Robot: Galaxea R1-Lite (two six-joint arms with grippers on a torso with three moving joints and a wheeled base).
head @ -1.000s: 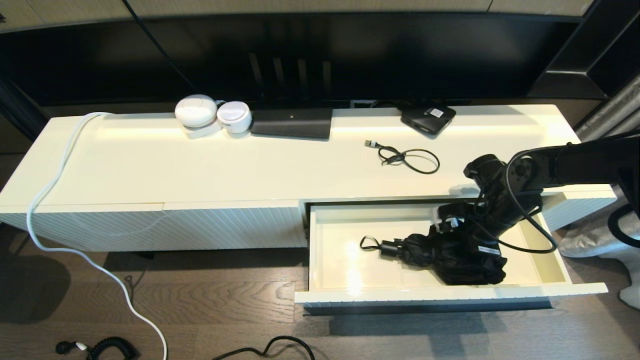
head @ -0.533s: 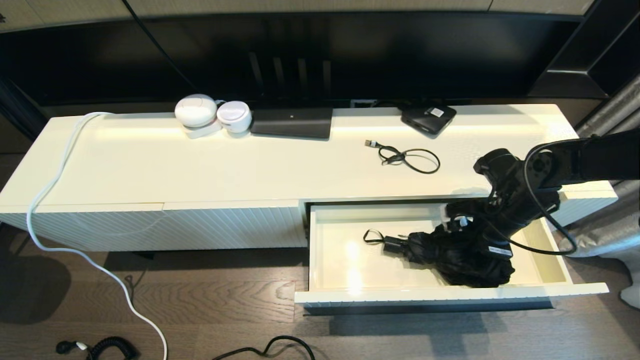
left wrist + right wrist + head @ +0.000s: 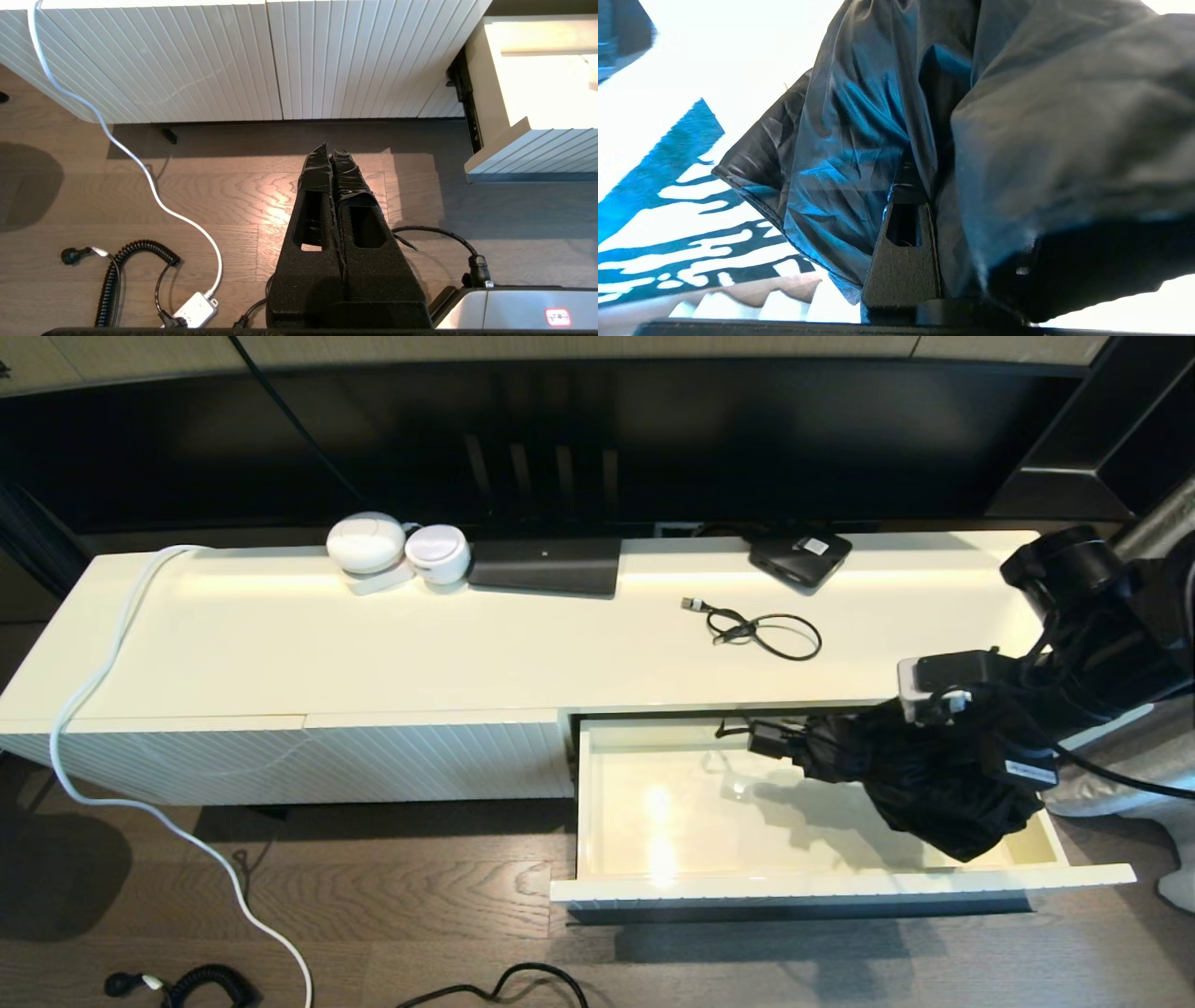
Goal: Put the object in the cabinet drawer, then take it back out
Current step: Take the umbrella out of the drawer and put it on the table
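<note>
The object is a black folded umbrella (image 3: 924,784), hanging in the air over the right half of the open cabinet drawer (image 3: 794,887). Its handle with the wrist strap (image 3: 766,739) points left near the drawer's back edge. My right gripper (image 3: 971,737) is shut on the umbrella's crumpled fabric (image 3: 840,140). In the right wrist view one finger (image 3: 903,252) shows and cloth covers the rest. The drawer's glossy cream inside (image 3: 672,812) is bare. My left gripper (image 3: 331,151) hangs shut and holds nothing, over the wooden floor left of the drawer front (image 3: 537,149).
On the cabinet top lie a looped black cable (image 3: 766,633), a small black box (image 3: 799,556), a flat black device (image 3: 544,565) and two white round devices (image 3: 366,543). A white cord (image 3: 93,681) runs off the left end to the floor, where more cables (image 3: 135,252) lie.
My right gripper has risen and moved right and back, lifting the umbrella off the drawer floor. Its handle end has swung up toward the drawer's back edge.
</note>
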